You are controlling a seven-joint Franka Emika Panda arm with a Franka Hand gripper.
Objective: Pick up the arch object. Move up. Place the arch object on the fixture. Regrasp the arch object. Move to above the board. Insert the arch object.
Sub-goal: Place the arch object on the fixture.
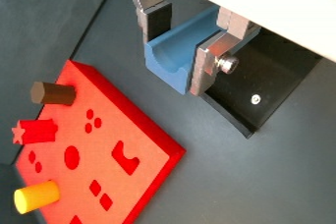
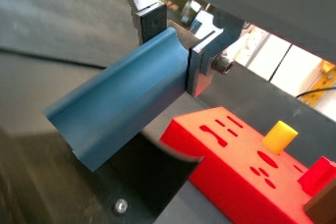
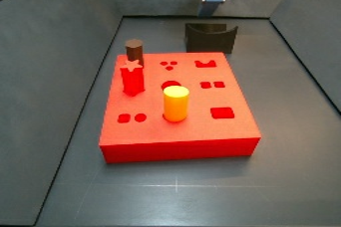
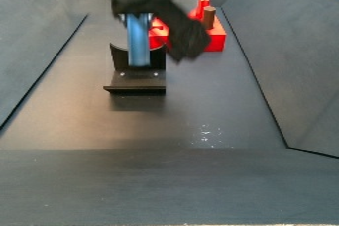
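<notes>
Claw: the claw (image 1: 184,43) sits in the upper middle of a wrist view, its silver fingers (image 1: 206,63) clamped on the arch object (image 1: 176,56), so the piece cannot slip while carried.
Arch object: the arch object hangs as a long blue slab in a wrist view, held at one end; in a side view it stands upright at centre-left, directly over the fixture (image 4: 135,79).
Fixture: the fixture lies just under the piece; contact I cannot tell. It probably serves as a rest for a fresh grip.
Board: the board (image 3: 186,107) fills mid-frame on the bench (image 3: 293,171), its arch hole (image 3: 206,64) vacant for insertion.
Pegs: yellow cylinder (image 3: 174,103), red star peg (image 3: 132,76), brown hexagonal prism (image 3: 134,48).
</notes>
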